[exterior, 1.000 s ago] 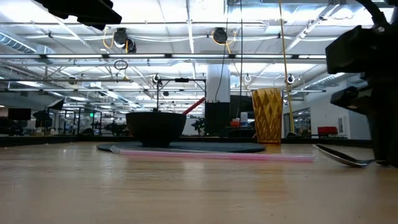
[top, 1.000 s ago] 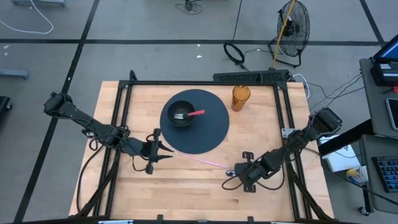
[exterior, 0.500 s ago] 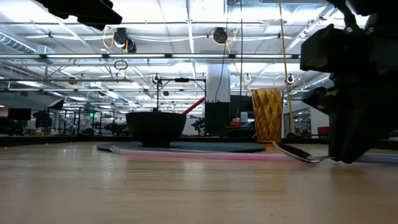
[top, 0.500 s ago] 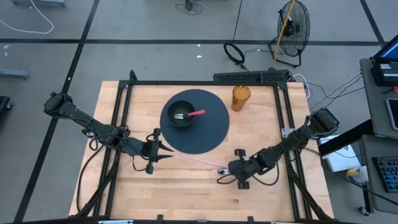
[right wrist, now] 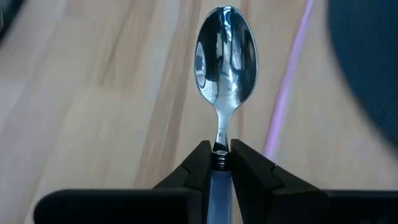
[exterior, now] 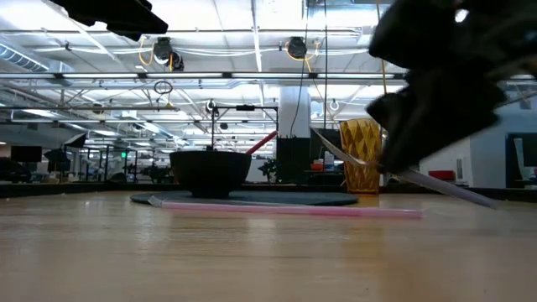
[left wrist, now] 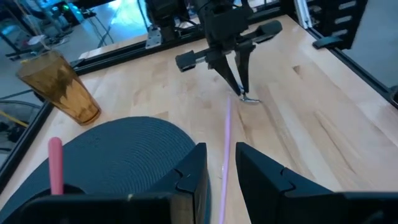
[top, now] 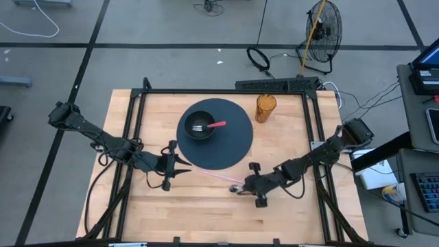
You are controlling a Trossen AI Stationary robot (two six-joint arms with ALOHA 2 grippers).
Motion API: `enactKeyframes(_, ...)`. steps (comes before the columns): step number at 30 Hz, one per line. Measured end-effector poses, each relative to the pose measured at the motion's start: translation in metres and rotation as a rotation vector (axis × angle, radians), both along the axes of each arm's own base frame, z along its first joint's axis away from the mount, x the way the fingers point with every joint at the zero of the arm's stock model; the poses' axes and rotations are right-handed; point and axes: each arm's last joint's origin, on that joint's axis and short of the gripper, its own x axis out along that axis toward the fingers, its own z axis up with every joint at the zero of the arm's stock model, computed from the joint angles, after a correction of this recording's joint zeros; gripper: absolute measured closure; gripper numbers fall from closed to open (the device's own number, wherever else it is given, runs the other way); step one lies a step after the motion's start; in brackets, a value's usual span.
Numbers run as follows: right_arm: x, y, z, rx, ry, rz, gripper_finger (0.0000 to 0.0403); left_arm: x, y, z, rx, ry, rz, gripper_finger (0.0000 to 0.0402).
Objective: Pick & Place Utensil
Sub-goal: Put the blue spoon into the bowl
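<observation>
1. The right hand [top: 241, 189] has come up off the desk [top: 288, 144] with the spoon [right wrist: 224, 53] in it. A second ago the spoon lay flat on the wood under that hand; in the low view it now slants clear of the surface, bowl end highest.
2. That hand is clamped on the spoon's handle, fingers [right wrist: 198, 163] pinched just behind the neck, with the bowl sticking out ahead of them.
3. It has also travelled inward across the desk, away from the edge frame and toward the dark round mat [top: 233, 147]. The pink straw [top: 219, 176] lies on the wood just beside the hand, on the mat's side, apparently untouched.
4. To my eye the pick is done and the carry has begun. Ahead of the hand, on the mat, sits the black bowl [top: 199, 126], already holding a red-handled fork, which looks the likely drop spot. The amber cup [top: 265, 108] stands beyond the mat's edge.
5. The left hand [top: 180, 169] waits across the straw from the right one, holding nothing, fingers [left wrist: 193, 171] slightly parted.
</observation>
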Motion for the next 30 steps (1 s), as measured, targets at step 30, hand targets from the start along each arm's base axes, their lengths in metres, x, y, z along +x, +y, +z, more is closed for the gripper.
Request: enactKeyframes(30, 0.142, -0.032, -0.014, 0.106, -0.162, 0.108, 0.0360, -0.017, -0.013, -0.012, 0.022, 0.094, 0.119, 0.0311)
